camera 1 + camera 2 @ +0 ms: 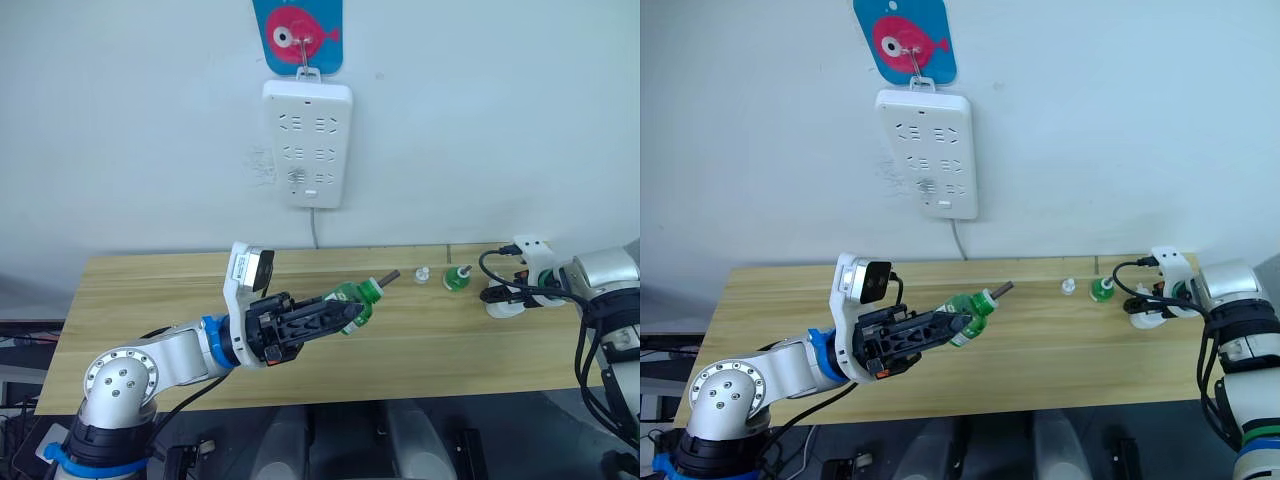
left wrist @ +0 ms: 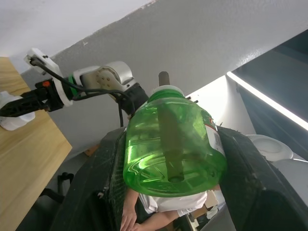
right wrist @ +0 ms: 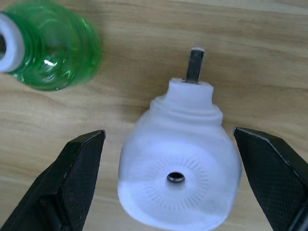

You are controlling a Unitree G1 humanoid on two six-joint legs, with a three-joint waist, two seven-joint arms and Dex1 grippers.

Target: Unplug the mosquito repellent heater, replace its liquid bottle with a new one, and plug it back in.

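— Green plastic first: our left gripper (image 1: pixel 345 312) has its fingers pressed against a green liquid bottle (image 1: pixel 357 301), held above the wooden table (image 1: pixel 150 290) with its dark wick pointing far and to the right. Where do we see the heater?

— We see the mosquito repellent heater (image 3: pixel 180 166) lying on the wood near the table's right edge, white, with a round hole in its face and one metal prong sticking out of its far end. Our right gripper (image 3: pixel 175 185) stands spread wide, one black finger on each side of the heater, neither touching it.

— And around it?

— A second green bottle (image 1: pixel 458 279) stands just left of the heater, and a small clear cap (image 1: pixel 422 274) a little further left. Between that cap and the held bottle the tabletop is bare, as is the whole left half and the near edge.

— What can't we settle?

— We cannot tell whether the heater has a second prong behind the one we see. The white power strip (image 1: pixel 307 142) hangs on the wall above the table's far edge, under a blue fish hook (image 1: pixel 298 35); its cord drops behind the table.
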